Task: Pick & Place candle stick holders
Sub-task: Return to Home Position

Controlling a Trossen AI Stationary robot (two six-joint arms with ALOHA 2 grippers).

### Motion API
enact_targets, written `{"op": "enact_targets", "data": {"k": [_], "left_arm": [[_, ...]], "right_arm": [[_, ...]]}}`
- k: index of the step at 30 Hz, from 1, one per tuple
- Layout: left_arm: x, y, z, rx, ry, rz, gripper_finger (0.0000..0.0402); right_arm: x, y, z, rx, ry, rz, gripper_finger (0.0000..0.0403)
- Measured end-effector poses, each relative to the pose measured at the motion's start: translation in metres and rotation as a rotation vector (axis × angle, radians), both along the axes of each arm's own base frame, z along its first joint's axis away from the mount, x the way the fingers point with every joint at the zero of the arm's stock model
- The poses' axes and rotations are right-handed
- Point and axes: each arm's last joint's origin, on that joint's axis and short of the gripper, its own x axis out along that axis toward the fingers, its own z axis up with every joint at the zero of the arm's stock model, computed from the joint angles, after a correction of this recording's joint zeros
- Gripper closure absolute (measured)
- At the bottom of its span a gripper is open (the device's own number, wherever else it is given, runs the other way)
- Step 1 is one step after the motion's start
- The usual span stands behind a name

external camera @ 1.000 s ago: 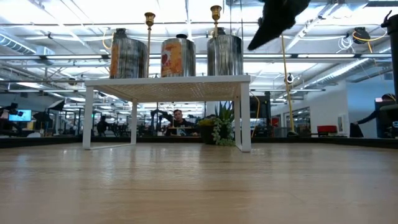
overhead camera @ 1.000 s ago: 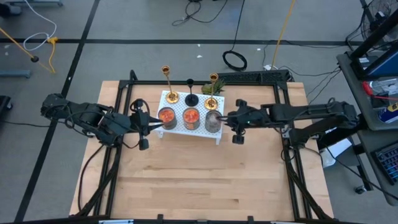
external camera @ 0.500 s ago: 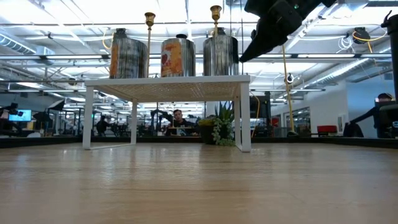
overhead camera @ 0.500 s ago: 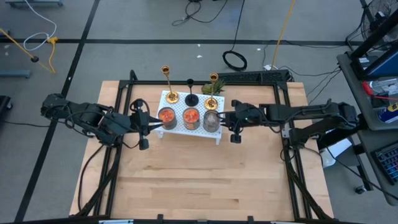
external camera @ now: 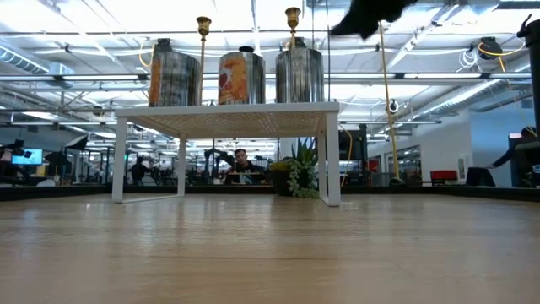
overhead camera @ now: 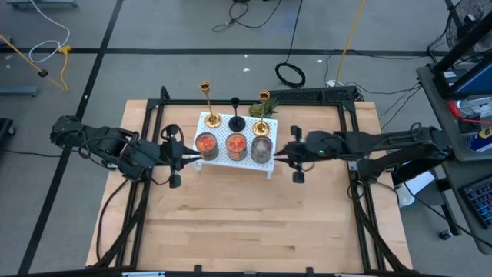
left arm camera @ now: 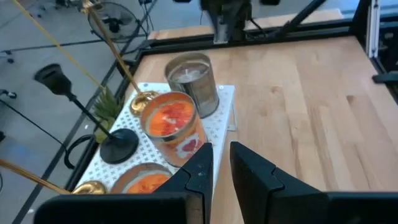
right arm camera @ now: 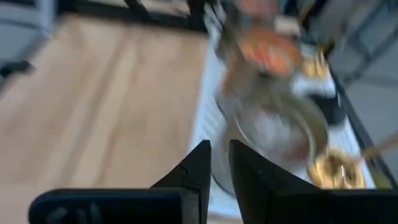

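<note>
Three candle stick holders stand by their round bases on the far row of a white wire shelf [overhead camera: 270,168]: a gold one [overhead camera: 209,105], a shorter black one [overhead camera: 236,115] and a second gold one [overhead camera: 263,109]. In the left wrist view the black one [left arm camera: 74,102] stands between two gold bases. My left gripper [overhead camera: 187,156] is slightly open and empty at the shelf's left end, level with the jars. My right gripper [overhead camera: 280,154] is slightly open and empty just off the shelf's right end; it also shows at the top of the low view [external camera: 364,12].
Three jar candles fill the shelf's near row: two orange ones [overhead camera: 205,144] [overhead camera: 236,145] and a silver one [overhead camera: 262,148], standing between my grippers and the holders. A small green plant [overhead camera: 270,109] sits behind the shelf. Bare wooden tabletop [overhead camera: 246,223] lies on the near side.
My right gripper first dipped closer to the silver jar, then drew back slightly and rose. The silver jar has shifted slightly left; the holders and other jars have stayed in place.
</note>
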Motion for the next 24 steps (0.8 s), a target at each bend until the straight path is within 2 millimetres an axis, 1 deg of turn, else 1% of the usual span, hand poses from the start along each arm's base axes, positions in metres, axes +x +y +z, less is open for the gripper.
{"op": "enact_targets", "data": {"k": [4, 7, 9, 13, 15, 17, 20, 24], "left_arm": [[-0.015, 0.006, 0.009, 0.022, -0.053, 0.021, 0.0339], [-0.032, 0.013, 0.016, 0.022, -0.092, 0.033, 0.0339], [-0.046, 0.018, 0.017, 0.013, -0.09, 0.039, 0.0339], [-0.072, 0.028, 0.016, -0.01, -0.109, 0.079, 0.0339], [-0.082, 0.032, 0.012, -0.004, -0.123, 0.078, 0.0339], [-0.09, 0.034, 0.004, 0.009, -0.137, 0.052, 0.0339], [-0.094, 0.034, -0.017, 0.016, -0.16, -0.014, 0.0339], [-0.088, 0.03, -0.044, 0.041, -0.262, -0.101, 0.0339]], "right_arm": [[-0.014, 0.015, 0.021, -0.049, -0.127, 0.095, 0.0346], [-0.026, 0.018, 0.031, -0.055, -0.172, 0.118, 0.0349], [-0.035, 0.017, 0.033, -0.047, -0.183, 0.12, 0.0355], [-0.05, 0.017, 0.022, -0.026, -0.169, 0.193, 0.0378], [-0.058, 0.017, 0.012, -0.031, -0.16, 0.216, 0.0393], [-0.067, 0.016, 0.002, -0.032, -0.175, 0.219, 0.04], [-0.078, 0.013, -0.01, -0.027, -0.229, 0.213, 0.0398], [-0.094, 0.009, -0.021, 0.007, -0.294, 0.234, 0.0401]]}}
